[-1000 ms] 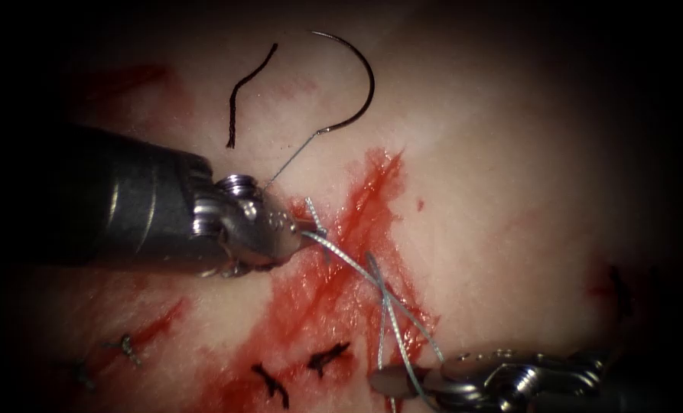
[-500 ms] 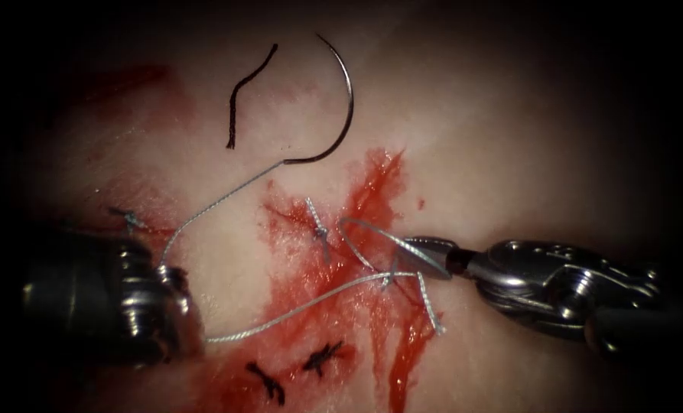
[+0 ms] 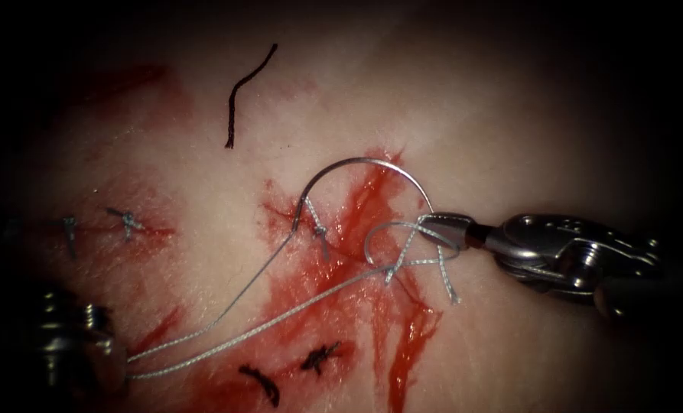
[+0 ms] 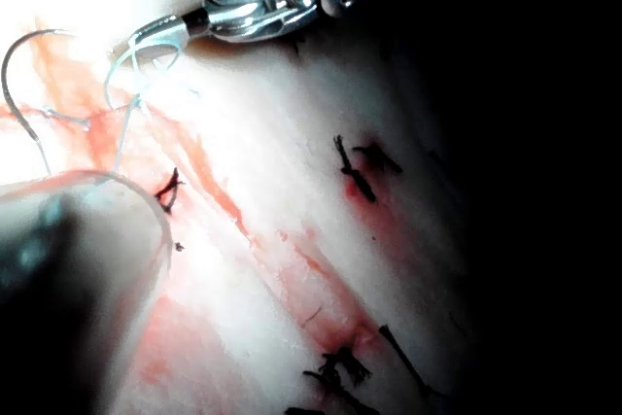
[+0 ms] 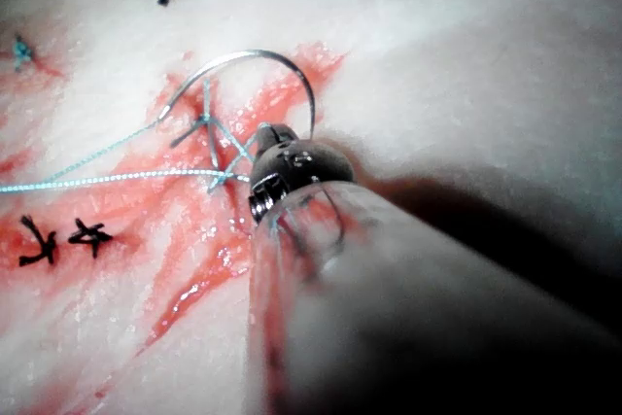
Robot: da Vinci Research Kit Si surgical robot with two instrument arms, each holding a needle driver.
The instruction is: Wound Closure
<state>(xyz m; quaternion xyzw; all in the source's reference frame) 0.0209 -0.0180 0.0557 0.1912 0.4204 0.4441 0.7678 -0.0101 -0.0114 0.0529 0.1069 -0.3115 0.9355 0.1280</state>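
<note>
Steel needle [image 3: 364,164] lying across cut, right end effector [image 3: 442,227] gripping thread [image 3: 280,313], left end effector [image 3: 89,359] grip unclear

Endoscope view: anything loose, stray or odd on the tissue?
A dark cut end of thread lies loose on the tissue, left of the cut, attached to nothing. The needle lies arched across the cut, held by neither tool. Red fluid runs down the tissue.

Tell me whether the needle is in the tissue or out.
Out. The needle lies flat on the tissue, its whole curve visible arching over the cut.
</note>
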